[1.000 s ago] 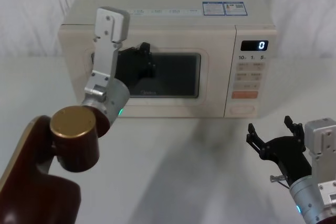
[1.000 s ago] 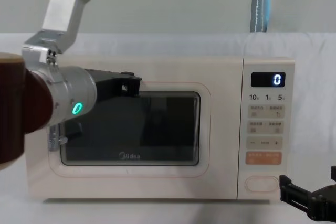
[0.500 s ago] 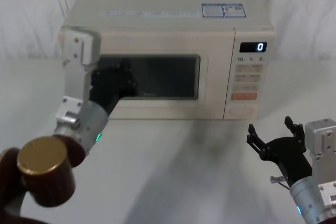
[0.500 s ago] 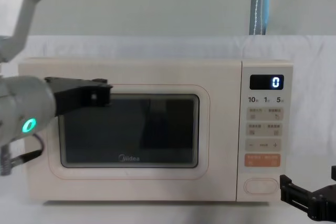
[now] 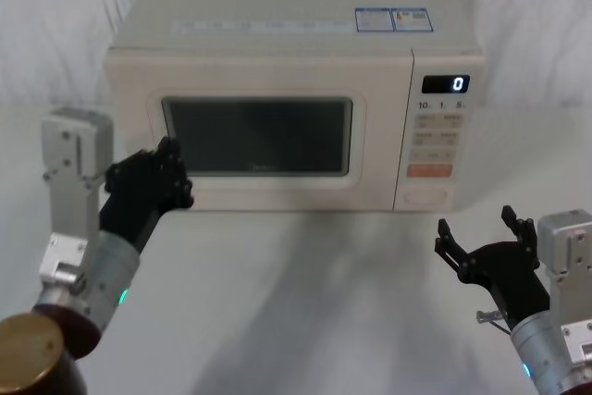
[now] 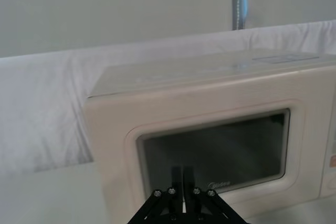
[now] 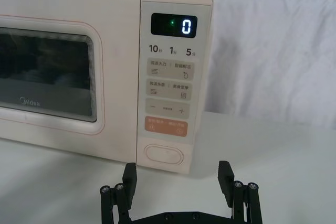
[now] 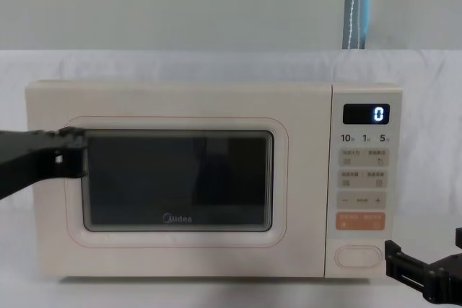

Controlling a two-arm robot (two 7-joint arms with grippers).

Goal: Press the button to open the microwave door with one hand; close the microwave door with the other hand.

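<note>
The microwave door (image 5: pixel 259 136) sits flush in the cream oven, also seen in the chest view (image 8: pixel 177 182) and both wrist views (image 6: pixel 215 150) (image 7: pixel 47 82). The cream oval button (image 5: pixel 425 196) lies at the bottom of the control panel (image 8: pixel 358 255) (image 7: pixel 165 154). My left gripper (image 5: pixel 165 171) is shut, its black fingers (image 6: pixel 182 179) pressed together just off the door's lower left corner and touching nothing (image 8: pixel 68 155). My right gripper (image 5: pixel 486 240) hovers open low over the table, in front of and below the button, with nothing between its fingers (image 7: pixel 177 179).
The microwave (image 5: pixel 277 34) stands on a white cloth-covered table (image 5: pixel 305 284) against a white draped backdrop. Its display (image 8: pixel 365 114) reads 0. An orange key (image 7: pixel 167 126) sits just above the button. Bare tabletop lies between the two arms.
My left arm has drawn back from the door and dropped low toward the left front of the oven. The door stays flush. The right arm has not moved.
</note>
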